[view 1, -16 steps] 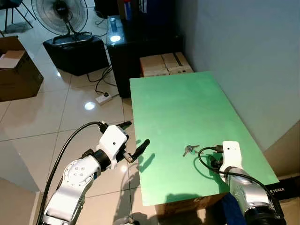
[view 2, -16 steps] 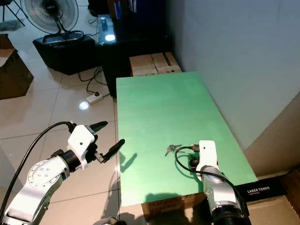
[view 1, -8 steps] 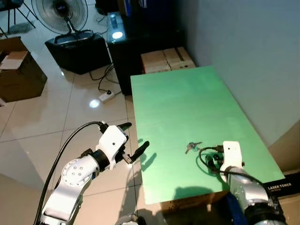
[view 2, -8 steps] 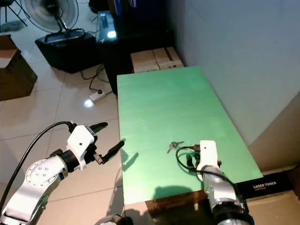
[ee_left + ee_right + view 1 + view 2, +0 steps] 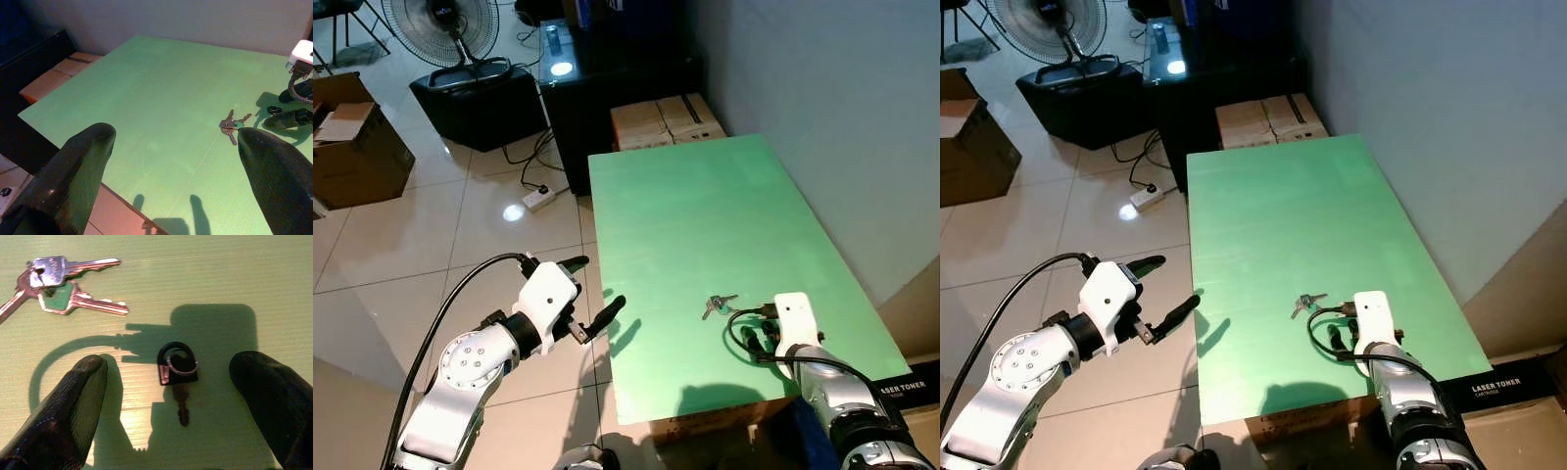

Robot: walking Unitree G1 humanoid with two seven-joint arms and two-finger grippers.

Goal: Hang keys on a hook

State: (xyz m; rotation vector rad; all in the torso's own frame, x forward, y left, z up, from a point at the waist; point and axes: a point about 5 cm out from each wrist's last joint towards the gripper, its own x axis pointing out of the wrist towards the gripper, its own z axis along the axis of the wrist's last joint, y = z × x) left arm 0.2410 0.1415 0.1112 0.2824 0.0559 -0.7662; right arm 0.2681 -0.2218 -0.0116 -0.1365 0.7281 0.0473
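— Starting on our left, what do we see?

— Our left gripper [image 5: 590, 294] hangs off the green table's [image 5: 1273, 206] left edge, above the tiled floor [image 5: 431, 245], its two black fingers spread apart and holding nothing. It sits much as it did a second ago.

— And the keys?

— The bunch of keys [image 5: 717, 305] lies flat on the table towards its near edge, roughly midway between the left and right edges. We make out thin silvery metal blades, one with a green head, fanned out from a ring.

— Further right?

— Our right gripper [image 5: 181, 396] hovers low over the table near the near right corner, fingers parted and empty. The bunch lies just beyond its fingertips, apart from them. Between the fingers, on the ribbed green surface, lies a single black-headed key [image 5: 177, 369] with a small metal ring.

— Anything changed?

— The whole scene has slid a little in our view, so our head moved; the keys lie where they were, and the right gripper stays beside them.
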